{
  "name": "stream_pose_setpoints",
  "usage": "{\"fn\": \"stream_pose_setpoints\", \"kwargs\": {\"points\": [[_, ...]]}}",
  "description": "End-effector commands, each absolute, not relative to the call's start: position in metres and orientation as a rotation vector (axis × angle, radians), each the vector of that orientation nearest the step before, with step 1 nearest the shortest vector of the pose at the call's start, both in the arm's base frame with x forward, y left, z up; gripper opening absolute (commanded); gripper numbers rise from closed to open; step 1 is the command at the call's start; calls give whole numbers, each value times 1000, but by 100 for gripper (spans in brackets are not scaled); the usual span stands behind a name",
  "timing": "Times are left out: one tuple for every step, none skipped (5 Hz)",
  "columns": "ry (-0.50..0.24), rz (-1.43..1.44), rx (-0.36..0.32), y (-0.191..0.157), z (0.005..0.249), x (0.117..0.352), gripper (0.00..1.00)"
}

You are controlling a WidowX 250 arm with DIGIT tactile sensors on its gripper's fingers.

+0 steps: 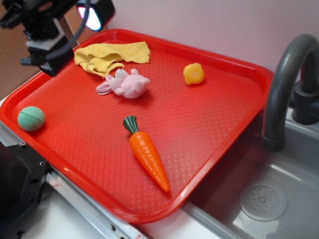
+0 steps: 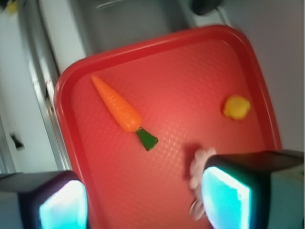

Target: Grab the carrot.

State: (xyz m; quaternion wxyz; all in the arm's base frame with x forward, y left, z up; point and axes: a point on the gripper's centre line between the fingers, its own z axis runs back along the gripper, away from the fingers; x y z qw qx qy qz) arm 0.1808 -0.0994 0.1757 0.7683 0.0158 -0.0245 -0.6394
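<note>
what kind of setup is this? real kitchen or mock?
Likely a toy kitchen mock-up on a lab bench: a grey sink basin with a dark plastic-looking faucet, beside a red tray holding toys such as the plastic carrot and a pink plush bunny.

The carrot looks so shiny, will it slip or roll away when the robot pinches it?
The carrot looks like hard glossy plastic, so it probably stays stiff but may slip. Its round tapered body lies flat on the tray, so a nudge could roll it sideways. Its ridges might help grip.
</note>
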Motion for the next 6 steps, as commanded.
{"fn": "stream_pose_setpoints", "kwargs": {"points": [[-49, -1612, 21, -122, 144, 179, 100], [4, -1647, -1, -131, 118, 183, 100], [87, -1610, 2, -138, 92, 184, 100], [161, -1622, -5, -139, 71, 180, 100], [240, -1603, 16, -136, 48, 175, 100], [314, -1568, 42, -130, 32, 171, 100]]}}
